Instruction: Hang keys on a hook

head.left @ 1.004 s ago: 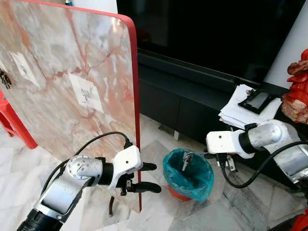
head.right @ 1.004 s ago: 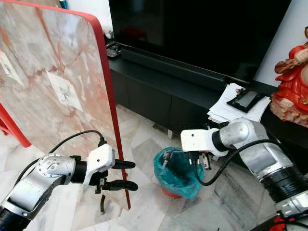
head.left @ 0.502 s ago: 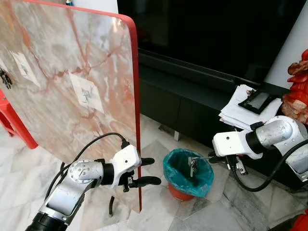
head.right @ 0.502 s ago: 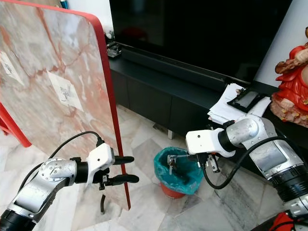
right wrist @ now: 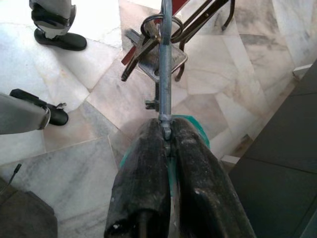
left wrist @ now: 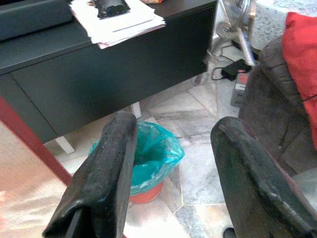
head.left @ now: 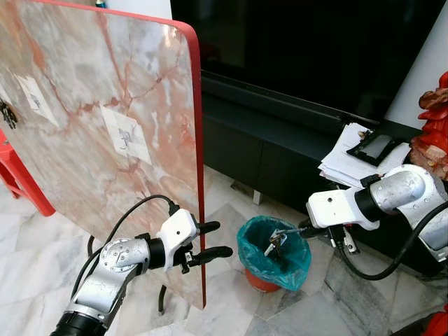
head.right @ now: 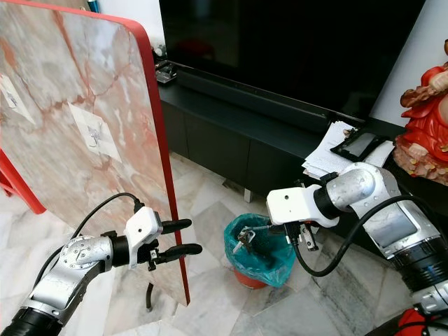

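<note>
We see the right gripper (right wrist: 166, 136) pinched shut on a thin metal bar w/ the keys (head.left: 274, 243) dangling off its far end, over the mouth of the teal-lined bin (head.left: 262, 269) on the marble floor (head.left: 42, 238). In the right wrist view the key ring (right wrist: 157, 26) and a few keys fan out at the tip of the bar; exactly how the bar joins the ring is hard to make out, prob. threaded through.

Left gripper (head.left: 210, 241) sits low beside the red edge of the marble-pattern board (head.left: 105, 119), fingers (left wrist: 106, 173) spread apart w/ nothing between them. On the board we see a small hook (head.left: 124, 138) on a white pad, approx. mid-panel, well apart from the keys. Behind the bin: dark TV cabinet (head.left: 280, 154) w/ a stack of papers (head.left: 350, 164).
</note>
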Controlling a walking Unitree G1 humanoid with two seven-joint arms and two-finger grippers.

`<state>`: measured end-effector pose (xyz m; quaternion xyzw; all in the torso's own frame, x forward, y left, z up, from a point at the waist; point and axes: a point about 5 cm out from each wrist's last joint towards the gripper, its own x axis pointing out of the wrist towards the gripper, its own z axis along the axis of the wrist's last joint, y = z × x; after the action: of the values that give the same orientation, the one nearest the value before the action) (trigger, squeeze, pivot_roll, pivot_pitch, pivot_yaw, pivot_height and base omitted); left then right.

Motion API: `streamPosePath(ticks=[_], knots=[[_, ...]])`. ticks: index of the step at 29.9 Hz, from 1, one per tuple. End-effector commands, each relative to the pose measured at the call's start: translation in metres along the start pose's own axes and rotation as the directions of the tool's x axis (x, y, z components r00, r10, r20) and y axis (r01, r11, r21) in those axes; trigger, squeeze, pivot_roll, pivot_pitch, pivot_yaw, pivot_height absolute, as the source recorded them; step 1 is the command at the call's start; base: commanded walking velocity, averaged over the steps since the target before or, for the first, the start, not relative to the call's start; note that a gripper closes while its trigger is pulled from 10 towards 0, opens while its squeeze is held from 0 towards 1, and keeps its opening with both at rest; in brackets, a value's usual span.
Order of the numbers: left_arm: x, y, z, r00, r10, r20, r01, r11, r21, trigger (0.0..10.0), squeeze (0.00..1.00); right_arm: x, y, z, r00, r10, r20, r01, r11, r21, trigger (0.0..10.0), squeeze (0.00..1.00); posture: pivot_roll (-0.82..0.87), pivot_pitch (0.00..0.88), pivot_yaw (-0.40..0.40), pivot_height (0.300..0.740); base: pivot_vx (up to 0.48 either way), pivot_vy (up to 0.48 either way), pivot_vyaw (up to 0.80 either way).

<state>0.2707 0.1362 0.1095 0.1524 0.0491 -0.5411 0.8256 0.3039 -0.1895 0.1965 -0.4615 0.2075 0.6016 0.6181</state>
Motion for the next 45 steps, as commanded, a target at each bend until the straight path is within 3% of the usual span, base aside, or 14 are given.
streamPosePath(ticks=[1,3,13,20,24,37,45], knots=[[0.000,-0.001,-0.003,0.999,-0.035,-0.011,0.035,0.999,-0.001,10.0,0.00,-0.008,-0.005,0.011,1.000,-0.017,0.022,0.018,0.998,-0.056,0.0,0.00,0.04,0.050,-0.022,0.740,0.000,0.000,0.00],[0.000,-0.005,-0.007,0.996,-0.085,-0.029,0.085,0.996,0.009,10.0,0.00,-0.007,-0.005,0.018,0.999,0.005,0.036,-0.002,0.996,-0.084,0.0,0.00,0.04,0.050,-0.022,0.740,0.000,0.000,0.00],[0.003,-0.001,-0.006,0.995,-0.100,-0.025,0.100,0.994,0.032,10.0,0.00,-0.006,0.004,0.026,0.995,0.095,0.040,-0.089,0.986,-0.141,0.0,0.00,0.04,0.056,-0.019,0.740,0.000,0.000,0.00],[0.004,-0.007,-0.006,0.983,-0.179,-0.049,0.180,0.983,0.018,10.0,0.00,0.005,0.016,0.037,0.984,0.169,0.061,-0.155,0.970,-0.185,0.0,0.00,0.03,0.057,-0.015,0.740,0.000,0.000,0.00],[0.008,-0.004,-0.004,0.988,-0.149,-0.035,0.150,0.988,0.039,10.0,0.00,0.012,0.019,0.044,0.977,0.198,0.081,-0.177,0.962,-0.208,0.0,0.00,0.04,0.060,-0.015,0.740,0.000,0.000,0.00],[0.016,-0.007,0.002,0.980,-0.198,-0.014,0.199,0.980,0.032,10.0,0.00,0.026,0.028,0.058,0.963,0.244,0.112,-0.210,0.946,-0.249,0.0,0.00,0.04,0.045,-0.014,0.740,0.000,0.000,0.00],[0.013,-0.007,0.007,0.975,-0.224,-0.013,0.224,0.974,0.017,10.0,0.00,0.030,0.029,0.066,0.961,0.248,0.125,-0.207,0.940,-0.273,0.0,0.00,0.04,0.044,-0.015,0.740,0.000,0.000,0.00]])
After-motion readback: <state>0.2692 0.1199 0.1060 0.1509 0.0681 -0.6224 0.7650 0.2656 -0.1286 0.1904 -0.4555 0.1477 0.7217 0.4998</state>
